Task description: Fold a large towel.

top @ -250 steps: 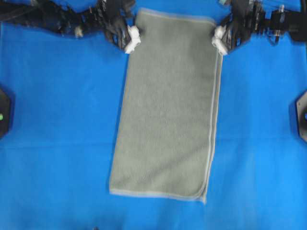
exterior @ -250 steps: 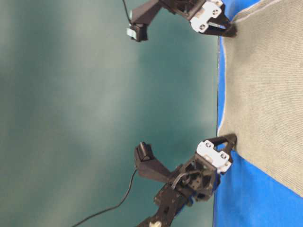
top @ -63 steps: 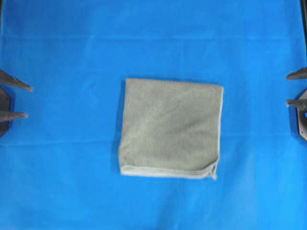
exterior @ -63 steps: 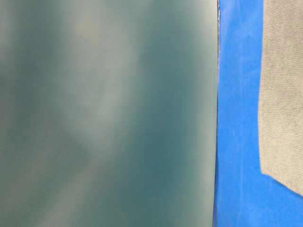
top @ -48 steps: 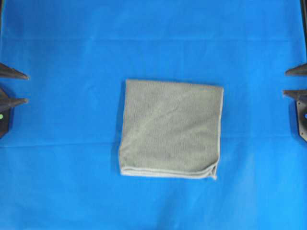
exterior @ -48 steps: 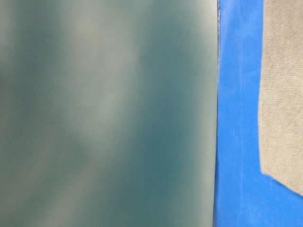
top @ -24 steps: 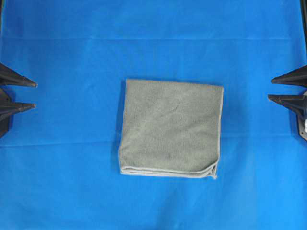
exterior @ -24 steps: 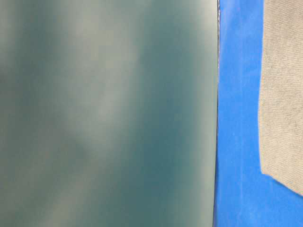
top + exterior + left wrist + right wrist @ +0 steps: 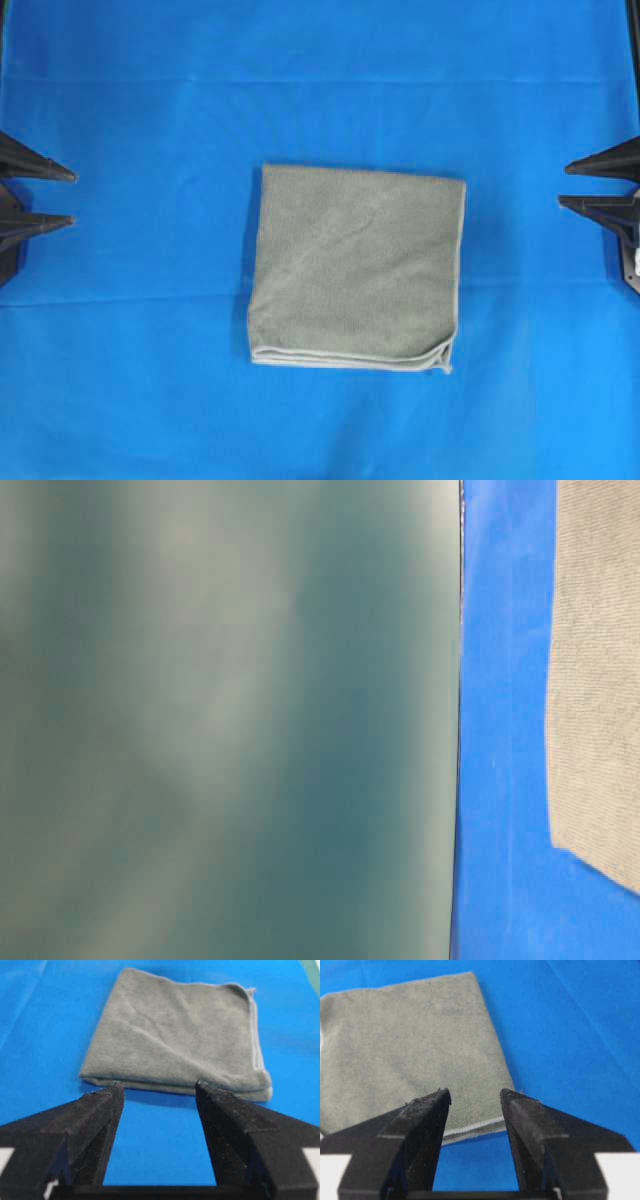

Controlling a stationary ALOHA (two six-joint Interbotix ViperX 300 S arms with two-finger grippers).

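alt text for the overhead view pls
A grey-green towel, folded into a rough square, lies flat mid-way on a bright blue sheet. The open left gripper and right gripper sit empty at opposite edges.

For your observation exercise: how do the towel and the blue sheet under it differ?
The towel is grey-green; the sheet is bright blue. The towel is a small folded square with stacked layers and a pale hem; the sheet lies in a single flat layer, far wider. Both are cloth, lying flat, and neither is touched by a gripper.
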